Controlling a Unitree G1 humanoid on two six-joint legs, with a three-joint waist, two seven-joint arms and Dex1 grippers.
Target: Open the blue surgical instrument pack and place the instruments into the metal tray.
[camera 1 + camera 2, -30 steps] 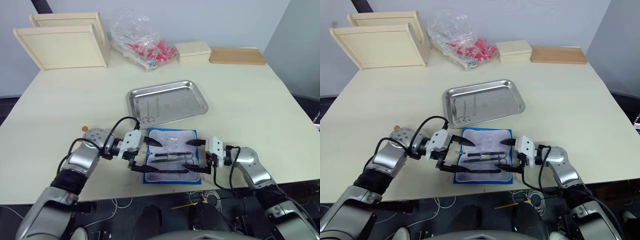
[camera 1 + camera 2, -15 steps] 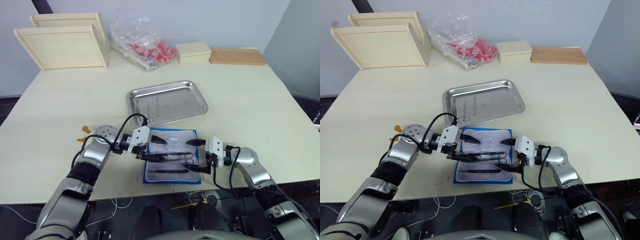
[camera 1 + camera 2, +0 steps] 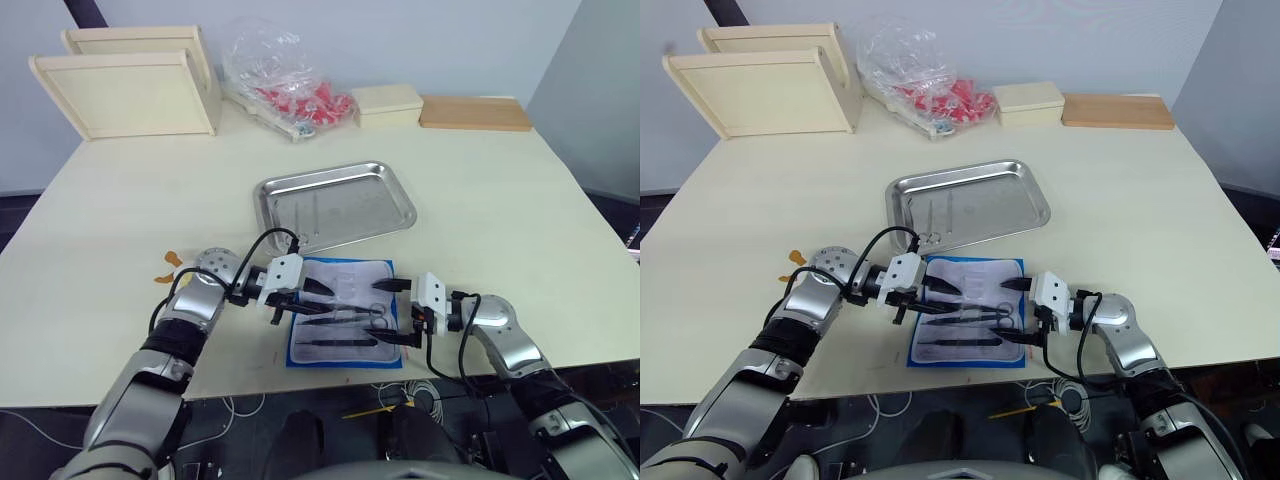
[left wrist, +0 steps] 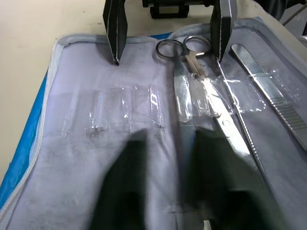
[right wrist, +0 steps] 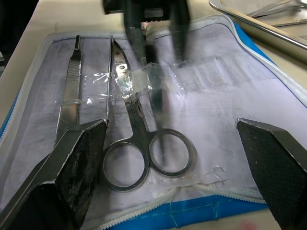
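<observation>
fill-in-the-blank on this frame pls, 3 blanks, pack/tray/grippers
The flat blue surgical instrument pack lies ____ on the pale table.
The shallow stainless-steel metal tray sits on the ____ side of the pack from the robot.
The ring-handled steel scissors lie in the pack, between the closing left gripper and the open ____ gripper.

Missing: open; far; right

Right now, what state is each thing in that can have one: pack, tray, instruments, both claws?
Blue surgical instrument pack: open, lying flat, lining up.
Scissors: in the pack, under a clear sleeve.
Metal tray: upright, holding a few instruments.
Left claw: closing over the pack, holding nothing.
Right claw: open over the pack, holding nothing.
Clear bag: crumpled, red items inside.
</observation>
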